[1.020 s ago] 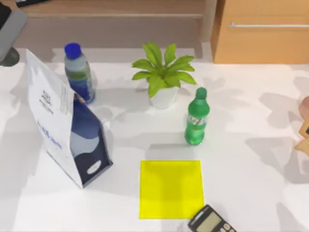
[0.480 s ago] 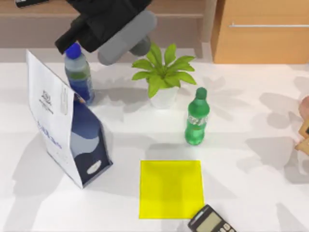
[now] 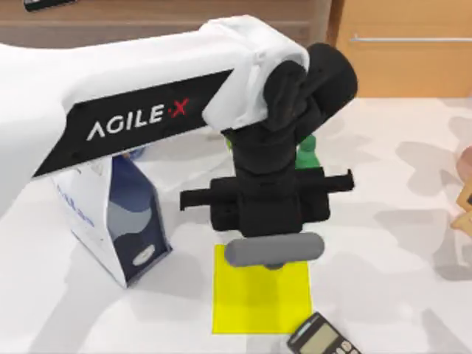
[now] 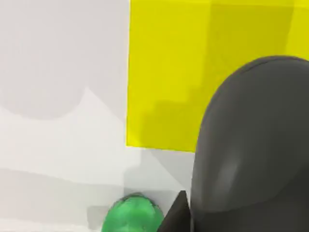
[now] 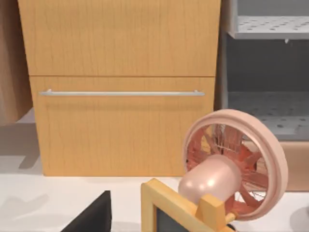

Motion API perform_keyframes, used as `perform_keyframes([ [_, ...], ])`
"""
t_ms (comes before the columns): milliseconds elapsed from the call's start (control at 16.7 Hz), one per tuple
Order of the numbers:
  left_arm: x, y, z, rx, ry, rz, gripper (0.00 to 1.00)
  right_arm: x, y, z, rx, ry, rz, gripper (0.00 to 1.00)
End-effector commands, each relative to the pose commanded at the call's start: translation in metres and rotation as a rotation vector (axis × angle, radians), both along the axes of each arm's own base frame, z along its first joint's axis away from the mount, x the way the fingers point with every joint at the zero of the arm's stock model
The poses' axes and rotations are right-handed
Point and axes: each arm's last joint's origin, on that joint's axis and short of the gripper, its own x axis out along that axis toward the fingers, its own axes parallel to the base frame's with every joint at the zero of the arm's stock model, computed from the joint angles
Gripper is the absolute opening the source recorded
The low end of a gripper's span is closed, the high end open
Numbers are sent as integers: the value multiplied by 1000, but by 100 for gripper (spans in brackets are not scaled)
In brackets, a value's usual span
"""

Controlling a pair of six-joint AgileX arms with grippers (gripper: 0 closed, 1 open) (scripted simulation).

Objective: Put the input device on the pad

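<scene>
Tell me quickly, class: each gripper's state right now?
Left gripper: over the pad, cannot be told.
Right gripper: cannot be told.

We see a blue-white bag [image 3: 110, 214] at the left, a calculator [image 3: 321, 338] at the front edge, a green bottle [image 4: 133, 212], and a pink fan [image 5: 227, 164] before a wooden cabinet [image 5: 120, 87].

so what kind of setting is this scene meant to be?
Looks like a rendered home or office tabletop, not a workshop: a white table backed by a wooden drawer cabinet, with a calculator, a pink desk fan and the yellow pad.
</scene>
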Motion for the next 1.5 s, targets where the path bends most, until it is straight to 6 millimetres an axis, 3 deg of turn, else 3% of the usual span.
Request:
perform_keyframes([
  [180, -14, -8, -20, 85, 3, -67, 0, 0, 0, 0, 0, 0, 0, 100],
  [660, -13, -7, -21, 84, 2, -63, 0, 0, 0, 0, 0, 0, 0, 100],
  [1500, -12, -7, -46, 59, -17, -58, 0, 0, 0, 0, 0, 0, 0, 100],
])
